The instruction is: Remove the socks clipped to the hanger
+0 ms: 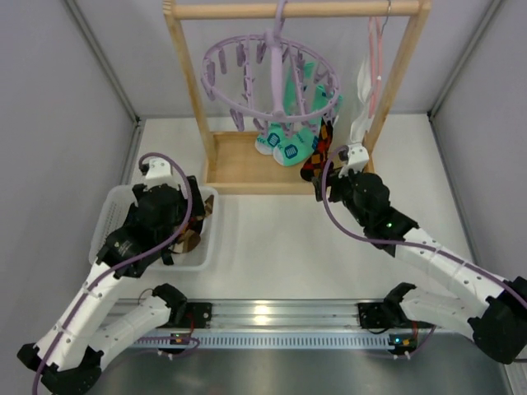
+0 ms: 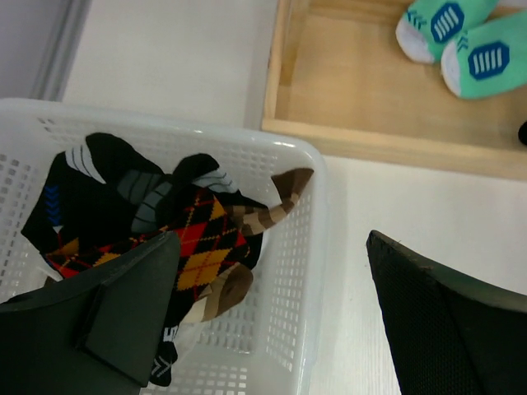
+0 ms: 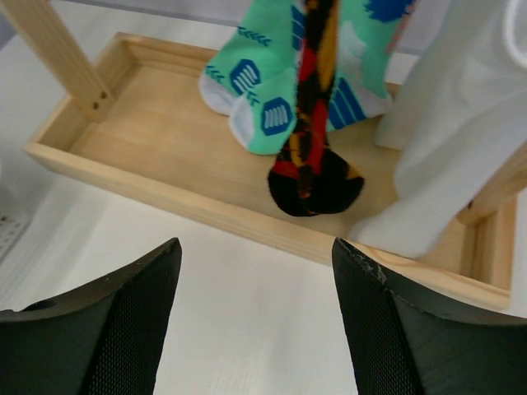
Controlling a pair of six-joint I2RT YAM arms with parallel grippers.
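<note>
The lilac hanger (image 1: pixel 268 70) hangs by its hook from the wooden frame's top bar. Mint-green socks (image 1: pixel 292 136) and a red-orange-black sock (image 1: pixel 317 156) dangle from its pegs. In the right wrist view the mint socks (image 3: pixel 263 99) and patterned sock (image 3: pixel 314 164) hang over the wooden base. My right gripper (image 1: pixel 342 169) is open and empty, just in front of the patterned sock. My left gripper (image 1: pixel 185 234) is open and empty over the white basket (image 2: pixel 305 271), which holds a black sock (image 2: pixel 99 177), an argyle sock (image 2: pixel 202 247) and a brown-striped sock (image 2: pixel 272 206).
The tall wooden frame (image 1: pixel 193 99) stands on a tray-like base (image 3: pixel 165 189) at the back. A plain white cloth (image 3: pixel 461 140) and a thin pink hanger (image 1: pixel 376 58) hang at the frame's right post. Grey walls close in both sides.
</note>
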